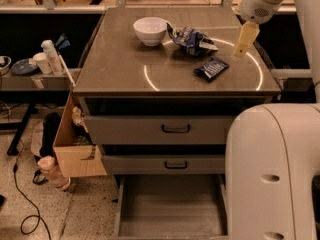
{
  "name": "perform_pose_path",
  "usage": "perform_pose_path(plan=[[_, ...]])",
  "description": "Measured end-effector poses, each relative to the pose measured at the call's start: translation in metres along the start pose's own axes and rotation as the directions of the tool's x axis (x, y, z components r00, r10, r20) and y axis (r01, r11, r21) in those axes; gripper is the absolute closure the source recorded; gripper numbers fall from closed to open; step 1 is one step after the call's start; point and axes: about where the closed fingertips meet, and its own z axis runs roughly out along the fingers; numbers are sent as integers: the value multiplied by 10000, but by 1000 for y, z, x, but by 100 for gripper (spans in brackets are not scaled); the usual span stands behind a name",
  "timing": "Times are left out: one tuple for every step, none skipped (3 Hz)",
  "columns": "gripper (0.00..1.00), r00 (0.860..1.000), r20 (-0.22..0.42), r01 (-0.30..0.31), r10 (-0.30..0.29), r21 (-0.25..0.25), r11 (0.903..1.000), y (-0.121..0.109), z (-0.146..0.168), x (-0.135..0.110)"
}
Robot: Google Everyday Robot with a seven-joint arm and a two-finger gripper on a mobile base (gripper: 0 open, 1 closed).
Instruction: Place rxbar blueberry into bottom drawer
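Lab room, grey-brown cabinet top (125, 64). Flat navy-blue rxbar blueberry (212, 68) lies there, right of centre. Cream gripper (241, 50) hovers near, up-right of bar; spread or pressed: cannot tell. Grey metal bottom drawer (170, 204) open. Step: approach; next likely descent onto bar.

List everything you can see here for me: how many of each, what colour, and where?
rxbar blueberry: one, navy, on the cabinet top, right side
chip bag: one, blue and white, behind the bar
bowl: one, white, left of the bag
bottom drawer: one, grey, pulled open
upper drawers: two, grey with black handles, above it
cardboard box: one, brown, left of the drawers
robot body: one, white, lower right
gripper: one, pale yellow, above the cabinet top, right of the bar
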Motion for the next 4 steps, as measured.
perform_pose_path(plan=[[0,9963,854,47,-21,-299,9995,3,18,-6],[0,9955,950,40,-23,-175,9998,-1,23,-9],[0,9915,1229,507,-437,-540,9973,11,23,-24],[0,9942,1011,442,-380,-601,9972,23,16,-25]])
